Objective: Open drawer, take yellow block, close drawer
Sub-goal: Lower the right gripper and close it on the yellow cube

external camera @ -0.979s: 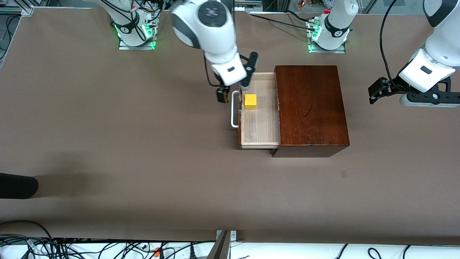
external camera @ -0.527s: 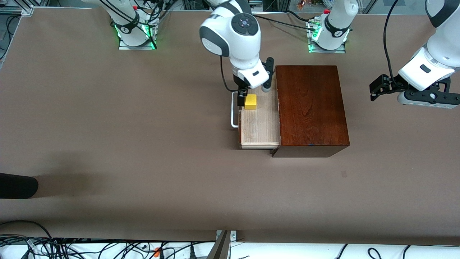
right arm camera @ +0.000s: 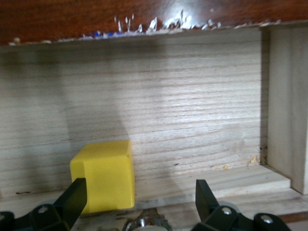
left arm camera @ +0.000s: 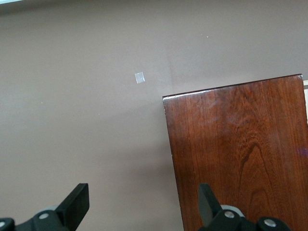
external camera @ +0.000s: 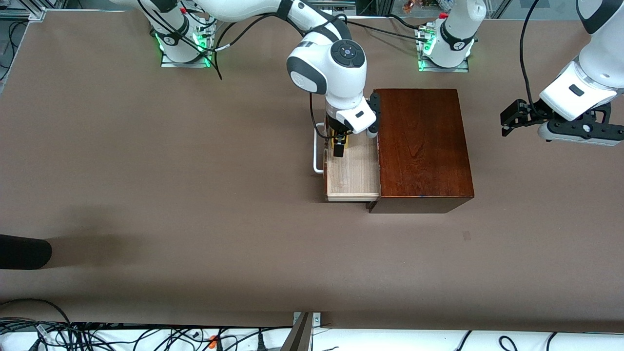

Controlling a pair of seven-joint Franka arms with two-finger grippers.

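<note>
One step done: drawer pulled open. Right gripper spread wide, down beside yellow block, not yet clamped. Left gripper parked apart, over table beside box; grasp, lift, closing left.

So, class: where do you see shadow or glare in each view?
Front view: soft shadows darken the table; green lights glow at the bases. Right wrist view: glare on the box edge, shadow across the drawer floor beside the yellow block. Left wrist view: faint sheen on the box top.
</note>
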